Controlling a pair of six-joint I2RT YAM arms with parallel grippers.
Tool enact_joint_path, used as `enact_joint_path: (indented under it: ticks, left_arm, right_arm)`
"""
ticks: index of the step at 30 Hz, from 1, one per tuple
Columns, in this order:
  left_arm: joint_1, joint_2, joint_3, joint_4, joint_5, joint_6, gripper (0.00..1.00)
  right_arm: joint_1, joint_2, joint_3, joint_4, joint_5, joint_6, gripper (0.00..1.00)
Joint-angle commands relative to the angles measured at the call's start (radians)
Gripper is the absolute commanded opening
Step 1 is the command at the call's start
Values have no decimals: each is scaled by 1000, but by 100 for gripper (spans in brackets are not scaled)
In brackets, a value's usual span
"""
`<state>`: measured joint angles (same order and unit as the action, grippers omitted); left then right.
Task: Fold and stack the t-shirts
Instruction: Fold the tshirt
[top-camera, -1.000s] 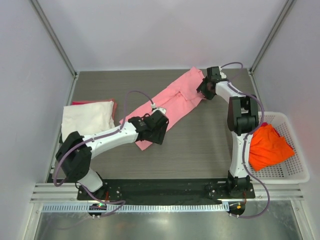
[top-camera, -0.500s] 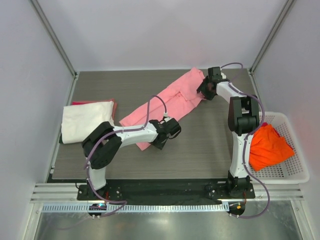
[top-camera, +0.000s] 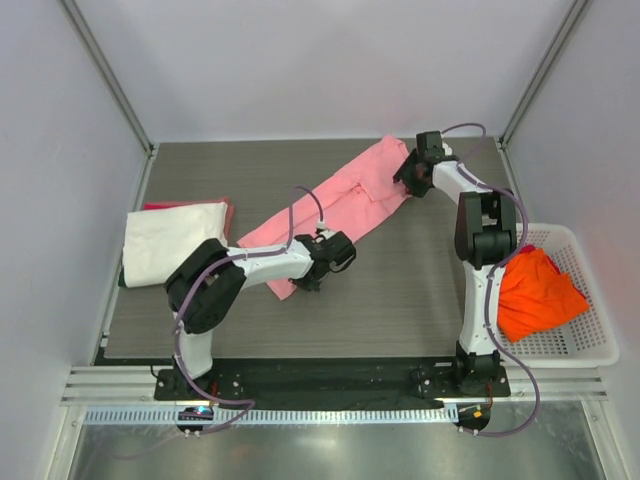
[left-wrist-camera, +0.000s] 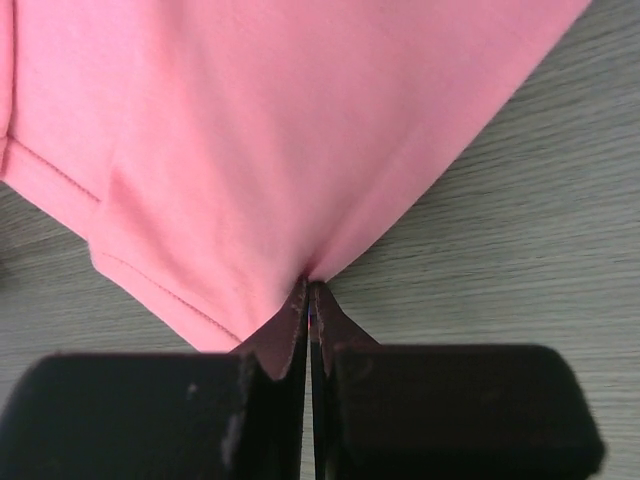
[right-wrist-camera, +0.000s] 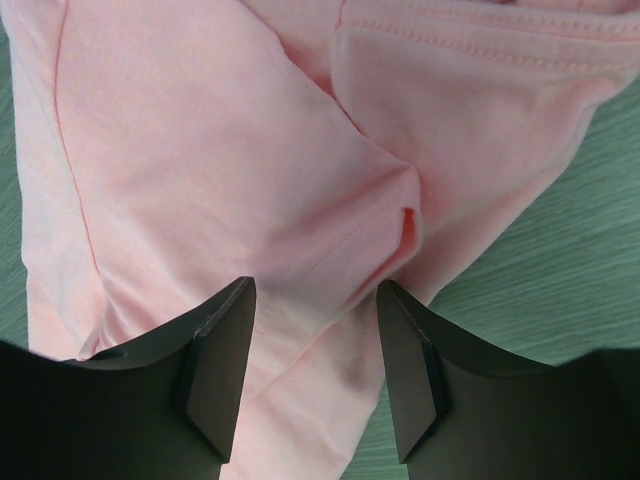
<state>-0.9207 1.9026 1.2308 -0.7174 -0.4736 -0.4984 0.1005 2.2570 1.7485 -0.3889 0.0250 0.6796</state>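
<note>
While the left gripper (left-wrist-camera: 310, 300) is clenching the pink t-shirt (top-camera: 345, 195) by its hem, the right gripper (right-wrist-camera: 315, 290) is sitting released over the shirt's end near the table's (top-camera: 400, 290) far right corner.

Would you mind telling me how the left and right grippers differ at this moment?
The left gripper is shut, pinching the pink shirt at its edge; the right gripper is open, fingers apart over the cloth. The left is at the shirt's near end, the right at its far end. Both are at the same shirt, low over the table.
</note>
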Motion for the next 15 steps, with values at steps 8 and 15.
enact_joint_path:
  ticks: [8,15]
  left_arm:
    - [-73,-54,-62,73,233,-113,0]
    - [-248,22,15,229,319,-284,0]
  right_arm:
    - [-4,125,103,-45,0,-26,58]
    - [-1,147,144,-60,-56,-74,58]
